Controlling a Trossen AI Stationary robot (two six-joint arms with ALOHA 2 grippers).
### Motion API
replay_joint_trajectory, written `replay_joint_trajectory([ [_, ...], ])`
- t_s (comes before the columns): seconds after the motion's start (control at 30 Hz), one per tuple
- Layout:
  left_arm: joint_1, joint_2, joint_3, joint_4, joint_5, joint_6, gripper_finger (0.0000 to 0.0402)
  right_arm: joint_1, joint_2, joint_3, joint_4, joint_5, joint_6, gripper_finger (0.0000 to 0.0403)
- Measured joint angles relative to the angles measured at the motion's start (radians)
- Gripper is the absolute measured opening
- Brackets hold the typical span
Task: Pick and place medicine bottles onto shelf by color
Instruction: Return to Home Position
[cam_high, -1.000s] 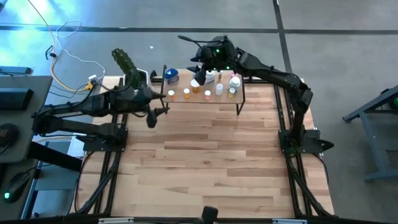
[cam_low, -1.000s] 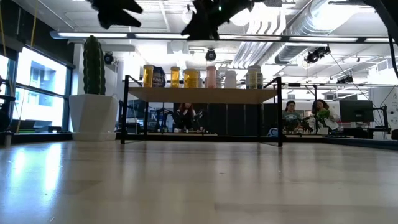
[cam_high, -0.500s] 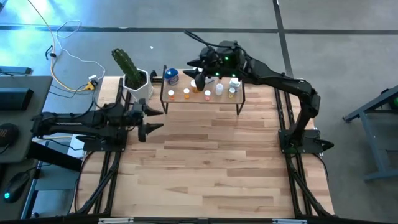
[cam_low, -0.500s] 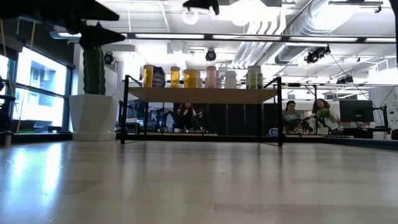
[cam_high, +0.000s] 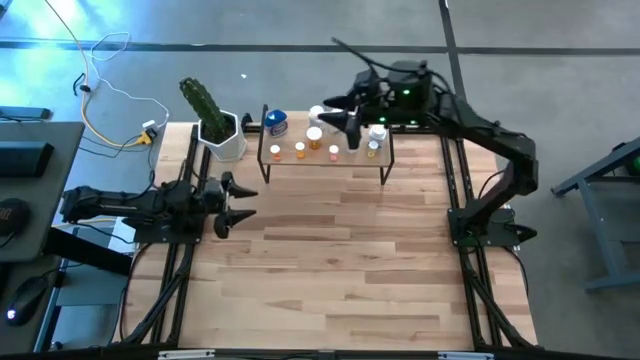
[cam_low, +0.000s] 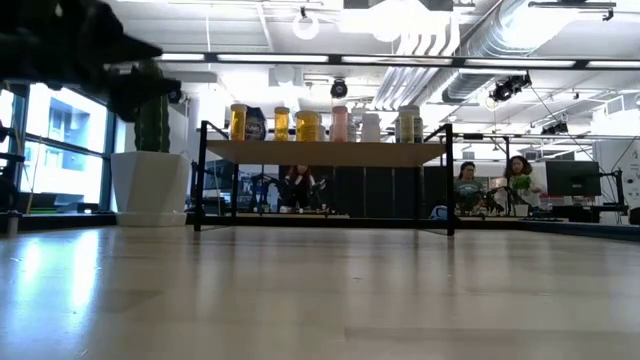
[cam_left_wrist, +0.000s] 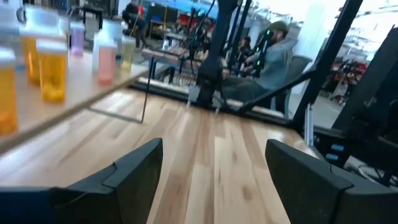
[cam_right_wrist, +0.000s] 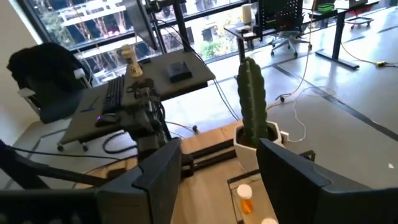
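Observation:
The shelf stands at the table's far edge on thin black legs. On it are the medicine bottles: a blue one, orange ones, a pink one and white ones. My right gripper hovers open above the shelf's right half, with nothing between its fingers. My left gripper is low over the table's left side, pointing level toward the right, open and empty. From its wrist view the shelf with orange bottles lies off to one side.
A green cactus in a white pot stands at the shelf's left end. Bare wooden tabletop stretches from the shelf to the near edge. People sit in the room behind the shelf.
My left gripper has sunk toward the table and drawn back toward the left edge, away from the shelf, tipping to level. My right gripper has risen and pulled back toward the table's right, above the shelf. The bottles have not moved.

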Motion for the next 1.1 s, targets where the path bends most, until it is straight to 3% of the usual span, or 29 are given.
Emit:
replay_joint_trajectory([
  [0.2, 0.000, -0.004, -0.077, 0.029, -0.001, -0.010, 0.0271, 0.000, -0.102, 0.000, -0.140, 0.012, -0.007, 0.0202],
  [0.43, 0.018, -0.002, -0.075, 0.018, -0.002, -0.010, 0.0269, 0.022, -0.249, -0.001, -0.359, 0.222, -0.056, 0.0202],
  [0.7, 0.018, -0.002, -0.075, -0.011, -0.004, -0.018, 0.0269, 0.137, -0.391, -0.014, -0.579, 0.332, -0.057, 0.0202],
  [0.87, 0.018, -0.002, -0.075, -0.011, -0.004, -0.018, 0.0269, 0.205, -0.575, -0.285, -0.507, 0.432, 0.004, 0.0202],
  [1.1, 0.018, -0.002, -0.074, -0.011, -0.004, -0.018, 0.0269, 0.261, -0.892, -0.767, -0.230, 0.440, 0.097, 0.0202],
])
